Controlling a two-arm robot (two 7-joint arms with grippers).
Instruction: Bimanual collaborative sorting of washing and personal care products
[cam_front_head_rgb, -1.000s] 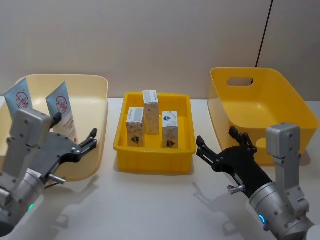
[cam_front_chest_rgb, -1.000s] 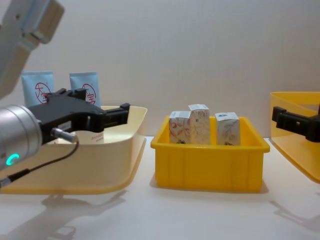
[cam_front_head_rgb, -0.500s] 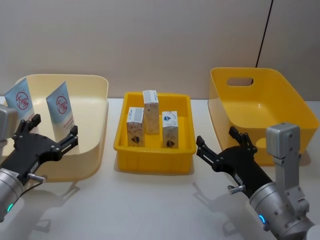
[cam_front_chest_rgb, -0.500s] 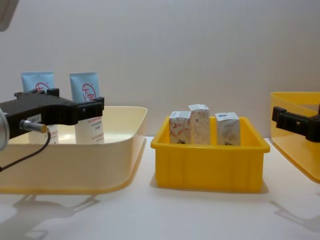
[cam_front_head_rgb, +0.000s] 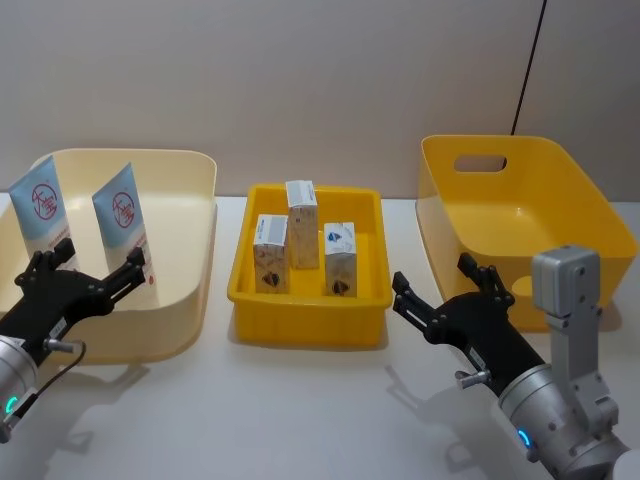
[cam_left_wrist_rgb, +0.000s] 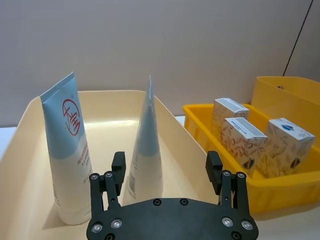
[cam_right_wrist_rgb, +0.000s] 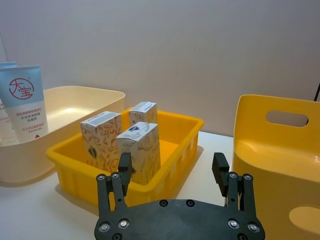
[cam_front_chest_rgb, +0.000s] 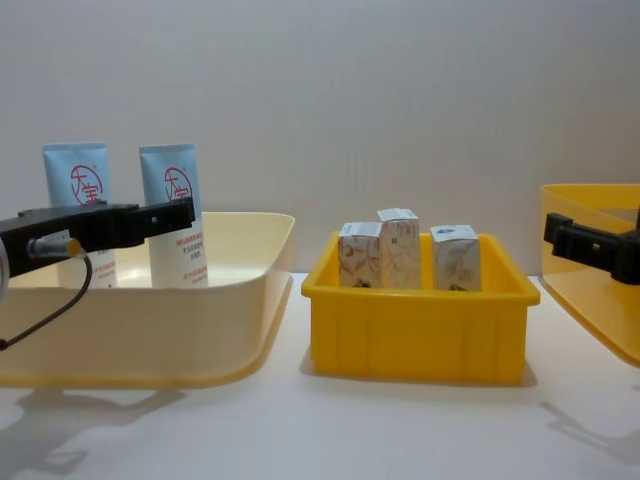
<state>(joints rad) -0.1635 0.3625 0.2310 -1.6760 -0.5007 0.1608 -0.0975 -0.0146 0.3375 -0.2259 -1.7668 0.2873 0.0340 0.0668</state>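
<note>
Standing upright in the cream tray (cam_front_head_rgb: 186, 215) on the robot's left are two pale-blue-and-white squeeze tubes, the left tube (cam_front_head_rgb: 40, 205) and the right tube (cam_front_head_rgb: 122, 215). Each rests on its cap end with the flat crimped end on top, so its long axis runs vertical. A red circled character sits high on each printed face. In the left wrist view one tube shows its broad face, while the other is seen edge-on, in line with the gap between the fingers.

The left gripper (cam_front_head_rgb: 100, 256) hangs over the near side of the tray, aimed forward at the tubes and close to them without touching either. Its fingers are spread wide with nothing between them.

In the small yellow bin (cam_front_head_rgb: 310, 322) at the middle of the counter (cam_front_head_rgb: 300, 415) stand three small white cartons with orange-red swirls, all on end with their long axes vertical. The back carton (cam_front_head_rgb: 301, 212) stands between and behind the front-left carton (cam_front_head_rgb: 270, 255) and the front-right carton (cam_front_head_rgb: 340, 260).

The right gripper (cam_front_head_rgb: 431, 271) hovers over the counter, near the front right corner of the small bin and before the large yellow bin (cam_front_head_rgb: 520, 215) with its handle slot. Its fingers are splayed apart and hold nothing.
</note>
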